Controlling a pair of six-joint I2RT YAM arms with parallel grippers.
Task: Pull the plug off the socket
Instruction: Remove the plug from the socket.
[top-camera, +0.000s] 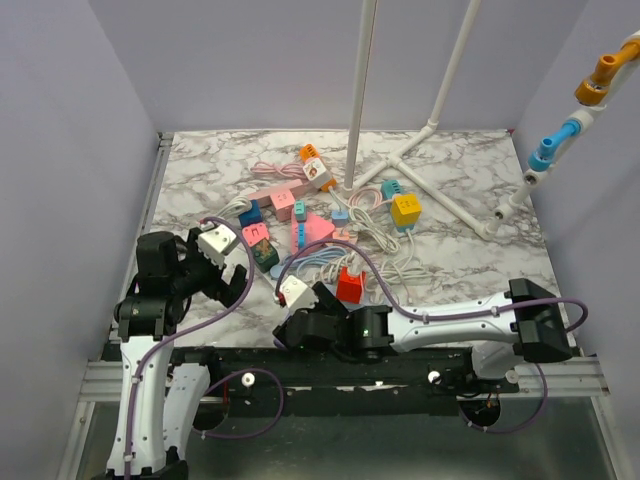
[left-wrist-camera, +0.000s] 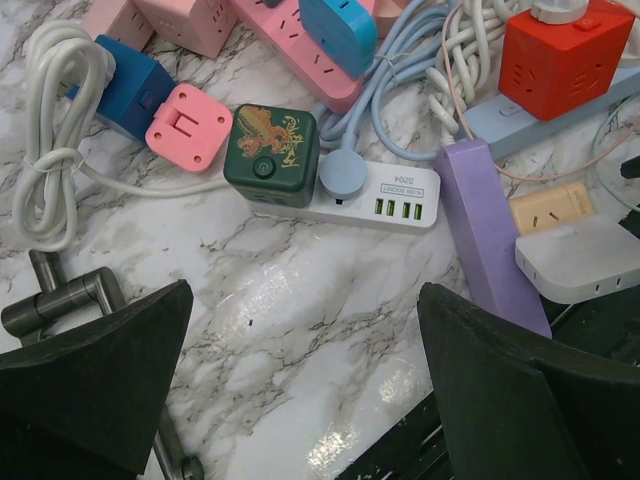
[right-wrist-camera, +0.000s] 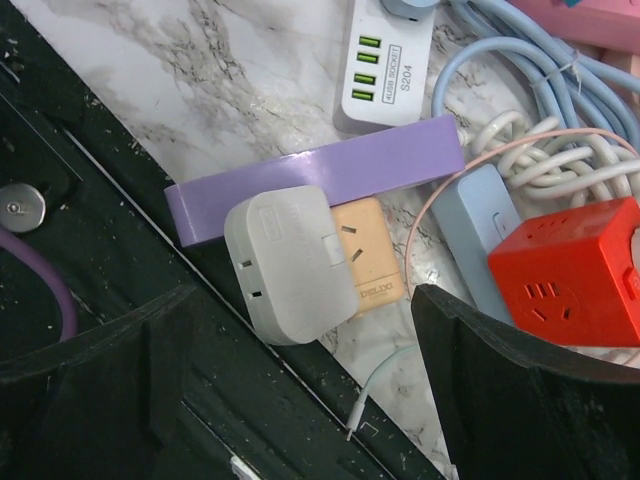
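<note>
Looking near the front edge of the table (top-camera: 480, 260), we see one white plug (right-wrist-camera: 285, 260) stuck onto one orange socket (right-wrist-camera: 372, 255). They lie flat, right by the black front edge.

Our right gripper (right-wrist-camera: 305, 300) hangs over them. Its two fingers are spread wide apart. They hold nothing and touch nothing.

One purple strip (right-wrist-camera: 330, 170) lies just behind the plug and touches it. One pale blue strip (right-wrist-camera: 478, 220) sits beside the socket. One red cube (right-wrist-camera: 565, 270) touches that strip, close to one of our right fingers.

A bit farther off is one white strip (right-wrist-camera: 385, 60) with four green slots. One green cube (left-wrist-camera: 272, 152) and one round plug (left-wrist-camera: 345, 175) sit on it, side by side. Past the green cube we count one pink plug (left-wrist-camera: 188, 125) touching one blue cube (left-wrist-camera: 125, 85). Next to them is one white cord (left-wrist-camera: 50, 120) tied in a bundle.

Our left gripper (left-wrist-camera: 305, 295) hangs over bare marble in front of the white strip. Its two fingers are wide open too, and they hold nothing.

From above we also see one yellow cube (top-camera: 405, 210) farther back among loops of cord. Two white poles (top-camera: 360, 90) stand at the back of the table.
</note>
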